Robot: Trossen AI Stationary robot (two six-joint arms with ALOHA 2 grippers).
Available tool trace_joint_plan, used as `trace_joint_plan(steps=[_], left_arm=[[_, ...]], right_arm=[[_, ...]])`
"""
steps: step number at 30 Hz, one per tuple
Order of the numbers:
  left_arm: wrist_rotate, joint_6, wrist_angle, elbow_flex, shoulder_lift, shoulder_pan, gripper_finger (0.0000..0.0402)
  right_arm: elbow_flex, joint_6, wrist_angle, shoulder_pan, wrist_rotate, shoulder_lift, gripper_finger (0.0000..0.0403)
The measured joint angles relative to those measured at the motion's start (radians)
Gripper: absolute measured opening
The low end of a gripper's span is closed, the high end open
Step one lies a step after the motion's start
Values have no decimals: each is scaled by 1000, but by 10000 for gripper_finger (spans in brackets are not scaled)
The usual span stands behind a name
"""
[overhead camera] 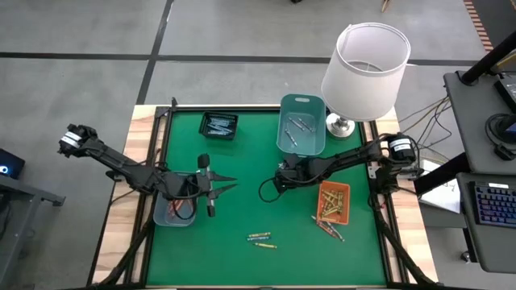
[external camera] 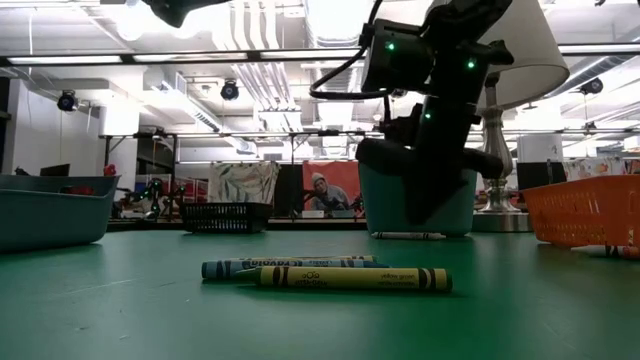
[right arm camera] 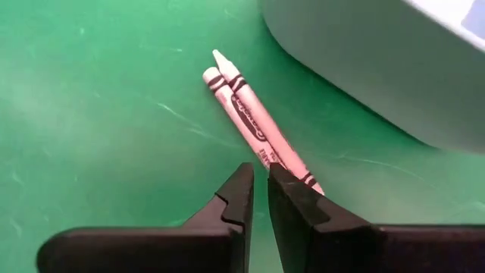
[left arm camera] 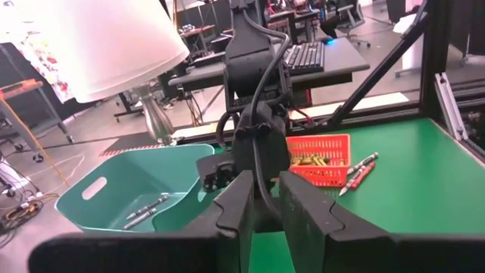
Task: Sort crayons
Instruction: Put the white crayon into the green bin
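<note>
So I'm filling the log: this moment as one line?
right pincer: shut, over white crayons | left pincer: near blue tray

Two dark, matte black jointed arms with looped black cables along them; white collars near the shoulders. Small green lights glow on one wrist housing. Fingers are black, angular plastic.

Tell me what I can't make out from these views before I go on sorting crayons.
- High view: the pale crayons by the teal plastic bin are hidden under the right end effector.
- Right wrist view: the left pale crayon's lower end is covered by that end effector's dark fingers.
- Low view: the contents of the orange mesh basket are screened by its wall.
- High view: the label text on the loose crayons is too small to read.
</note>
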Motion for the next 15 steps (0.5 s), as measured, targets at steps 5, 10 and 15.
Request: trace_joint_plan(steps=[5, 10, 15], left_arm=[[0, -21, 4, 0, 15, 0, 47], [-1, -21, 6, 0, 15, -1, 47], [-1, -21, 6, 0, 14, -1, 47]], right_arm=[[0, 8, 9, 0, 51, 3, 34], [0, 11, 9, 0, 62, 3, 34], [0, 17, 12, 0, 89, 3, 34]])
